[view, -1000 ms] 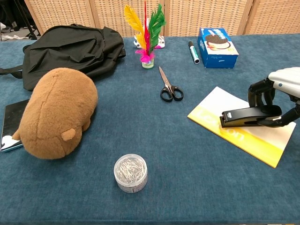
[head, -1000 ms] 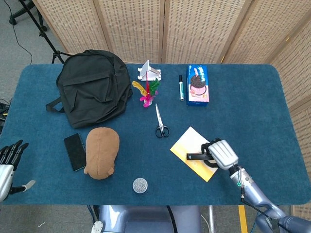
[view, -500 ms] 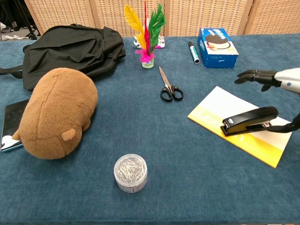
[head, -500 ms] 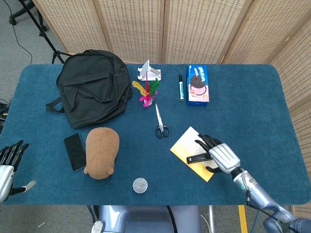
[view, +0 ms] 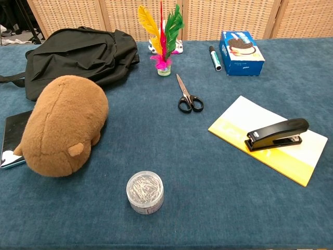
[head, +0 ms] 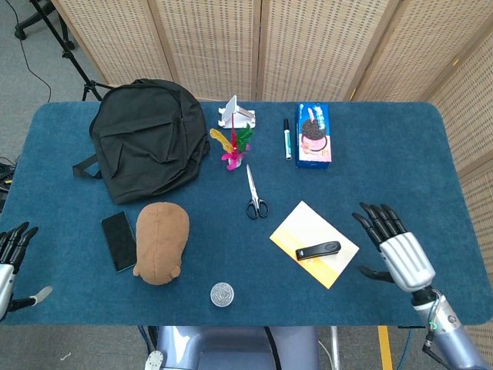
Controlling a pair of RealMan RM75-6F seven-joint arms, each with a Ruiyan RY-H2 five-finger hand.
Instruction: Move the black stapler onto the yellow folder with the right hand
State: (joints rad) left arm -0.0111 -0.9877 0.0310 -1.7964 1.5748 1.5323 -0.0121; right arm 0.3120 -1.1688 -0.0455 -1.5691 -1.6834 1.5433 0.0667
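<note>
From the head view, the black stapler [head: 318, 251] lies flat on the yellow folder [head: 308, 229], fully inside its edges, so the placement looks done. The right hand [head: 397, 252] hovers beside the folder, clear of it, fingers spread and holding nothing. The left hand [head: 9, 258] sits at the table's [head: 385, 154] near left edge, fingers apart and empty. Scissors [head: 253, 193] lie just beyond the folder, and a backpack [head: 146, 139] is well apart.

From the chest view, the stapler [view: 277, 134] rests across the folder [view: 234, 117], its nose close to the folder's front edge; neither hand shows here. The main risk I judge is the right hand sweeping low across the folder on its way out: a fingertip catching the stapler's tail could drag it off the front edge, or shift the folder toward the scissors [view: 186, 95]
</note>
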